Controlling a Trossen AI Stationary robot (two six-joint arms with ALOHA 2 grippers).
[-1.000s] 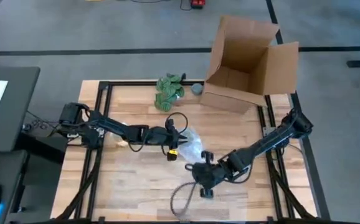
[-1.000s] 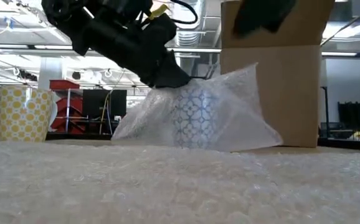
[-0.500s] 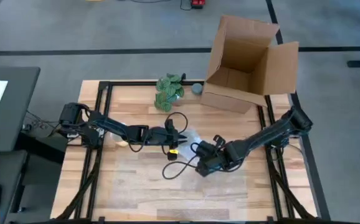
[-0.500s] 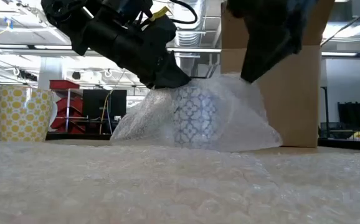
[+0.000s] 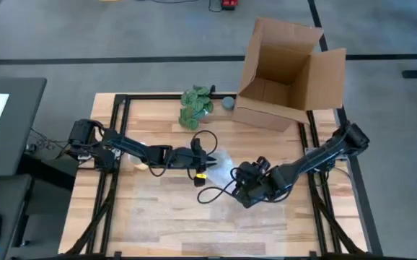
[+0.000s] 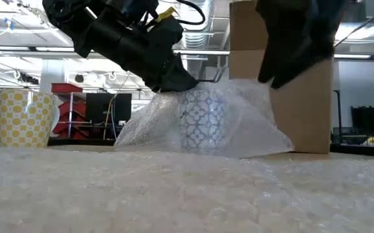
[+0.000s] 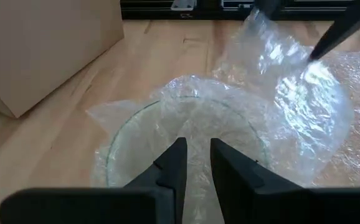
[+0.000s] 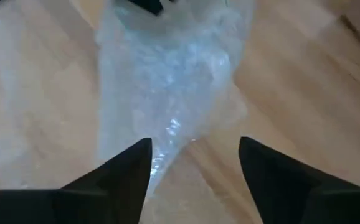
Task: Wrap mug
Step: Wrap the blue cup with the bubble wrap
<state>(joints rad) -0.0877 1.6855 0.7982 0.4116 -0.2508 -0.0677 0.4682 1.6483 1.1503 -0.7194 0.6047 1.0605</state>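
Observation:
The white mug (image 6: pixel 200 120) with its blue pattern stands upright on the table inside a clear bubble wrap sheet (image 6: pixel 248 126). In the left wrist view its rim (image 7: pixel 130 124) shows through the wrap (image 7: pixel 292 93). My left gripper (image 7: pixel 197 146) is shut on the wrap over the mug's mouth, coming in from the table's left (image 5: pixel 207 157). My right gripper (image 8: pixel 192 146) is open beside the mug's right side (image 5: pixel 241 175), its fingers either side of a wrap flap (image 8: pixel 167 81). Whether they touch it I cannot tell. My left gripper pinches the bubble wrap (image 7: pixel 195 127) between its two fingers where it lies over the mug's mouth. The fingers slant down from the table's left (image 6: pixel 174 77). How many layers cannot be seen. The wrap drapes slack over the mug, its edges on the table.
An open cardboard box (image 5: pixel 288 72) stands at the far right, close behind the mug. A green leafy bunch (image 5: pixel 195 106) and a small grey round object (image 5: pixel 228 103) lie at the far edge. A yellow patterned cup (image 6: pixel 22 116) stands left. More bubble wrap (image 6: pixel 187 188) covers the near table.
My right gripper has gone from the near side toward the far edge, up to the mug, then a little right. The wrap's right flap, which stood in a peak, has come down lower against the mug. My left gripper has kept its hold.

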